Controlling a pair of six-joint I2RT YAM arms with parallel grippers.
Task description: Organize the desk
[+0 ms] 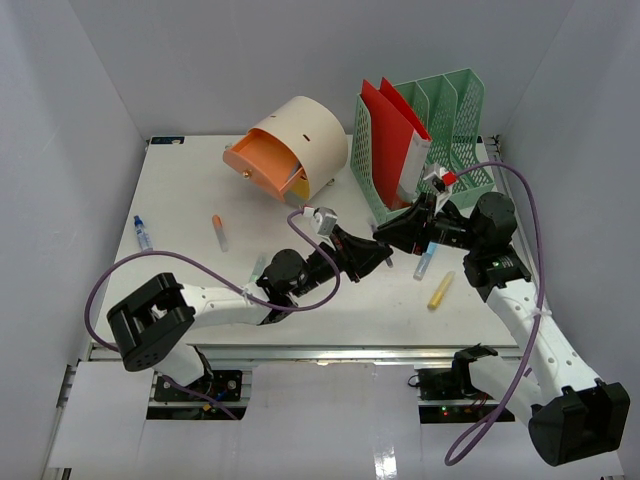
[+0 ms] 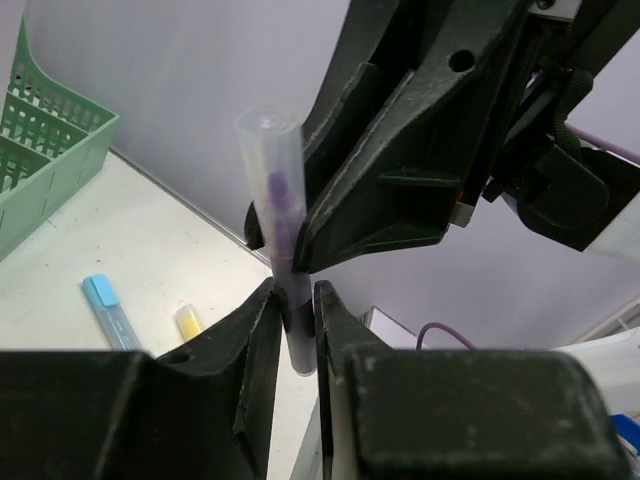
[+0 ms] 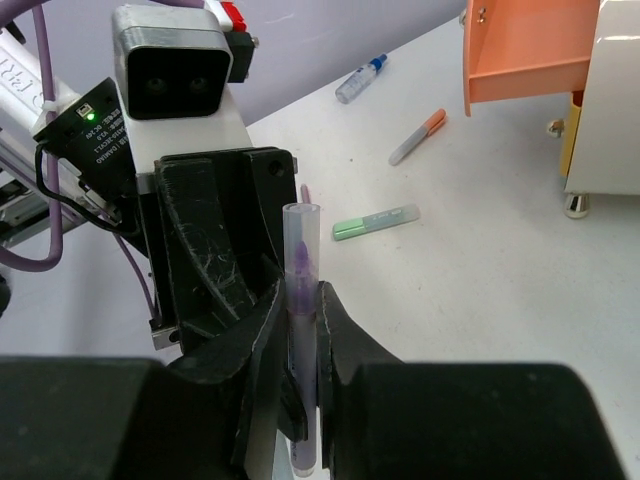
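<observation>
Top external view, taken front to back: the desk (image 1: 180, 200) is seen as the white top under everything, with a yellow marker (image 1: 440, 290) left loose at about 4 o'clock from its middle. Just past that, around 3 o'clock, a purple marker (image 3: 300, 250) is held off the surface between both arms. It's clamped by the right gripper (image 3: 300, 300), and the left gripper (image 2: 296, 300) looks pinched onto it as well. Further back, a green file rack (image 1: 440, 120) is parked at 1 o'clock. Possible trouble: if the marker gets let go by the right before the left's hold is firm, it'd probably be dropped. If it's pulled from both ends, it could be twisted loose.
</observation>
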